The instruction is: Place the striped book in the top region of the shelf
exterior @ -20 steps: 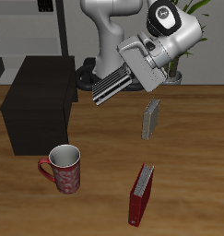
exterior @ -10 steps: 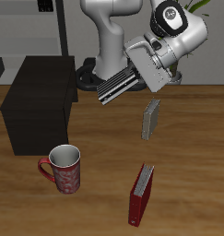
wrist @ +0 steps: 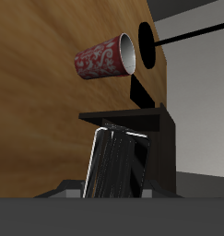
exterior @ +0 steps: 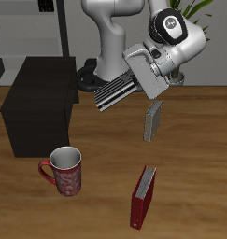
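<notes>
The gripper [exterior: 135, 84] holds the striped book [exterior: 117, 92] clamped by one end, well above the table [exterior: 194, 149], with the book lying nearly flat and sticking out toward the shelf [exterior: 38, 105]. The wrist view shows the book [wrist: 113, 164] close up between the jaws, its stripes dim there, so how deep the grip sits is hard to judge. So the pickup looks done and the carry is in hand; the book is in the air between the grey book [exterior: 153, 121], which stands upright on the table, and the shelf, not yet over the shelf's top. What is left, as I judge it, is to bring the book across above the shelf's top, lower it flat and let go. The mug [exterior: 66, 171] and the red book [exterior: 143, 197] sit nearer the front edge, out of the path.
</notes>
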You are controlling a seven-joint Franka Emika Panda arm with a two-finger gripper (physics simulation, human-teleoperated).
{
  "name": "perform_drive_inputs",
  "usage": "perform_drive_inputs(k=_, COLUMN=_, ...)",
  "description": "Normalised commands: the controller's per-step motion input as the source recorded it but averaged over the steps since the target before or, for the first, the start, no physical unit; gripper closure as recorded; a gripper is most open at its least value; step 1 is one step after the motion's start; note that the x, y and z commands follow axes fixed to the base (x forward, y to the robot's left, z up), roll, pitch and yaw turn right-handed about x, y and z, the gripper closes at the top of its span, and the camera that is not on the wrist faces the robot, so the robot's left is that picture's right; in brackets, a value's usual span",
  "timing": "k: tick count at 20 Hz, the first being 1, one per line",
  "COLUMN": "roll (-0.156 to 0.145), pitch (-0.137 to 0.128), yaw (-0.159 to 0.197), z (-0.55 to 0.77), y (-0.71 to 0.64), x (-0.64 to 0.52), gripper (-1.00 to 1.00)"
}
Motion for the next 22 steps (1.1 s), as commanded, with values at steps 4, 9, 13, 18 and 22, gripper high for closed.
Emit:
perform_drive_inputs(k=4, roll=-0.011, pitch=0.006, yaw=0.005, z=-0.15, y=-0.09, x=0.06, gripper=1.0)
perform_drive_inputs(k=9, roll=-0.018, pitch=0.012, yaw=0.011, z=-0.1, y=-0.1, x=0.01, gripper=1.0)
perform_drive_inputs(k=13, roll=-0.043, pitch=0.01, yaw=-0.007, z=-0.06, y=-0.28, x=0.0, gripper=1.0)
perform_drive_inputs(k=18, roll=-0.048, pitch=0.031, yaw=-0.018, z=-0.06, y=-0.25, x=0.05, gripper=1.0)
perform_drive_inputs(k=22, roll=-0.022, pitch=0.018, yaw=-0.003, z=-0.11, y=-0.19, x=0.06, gripper=1.0)
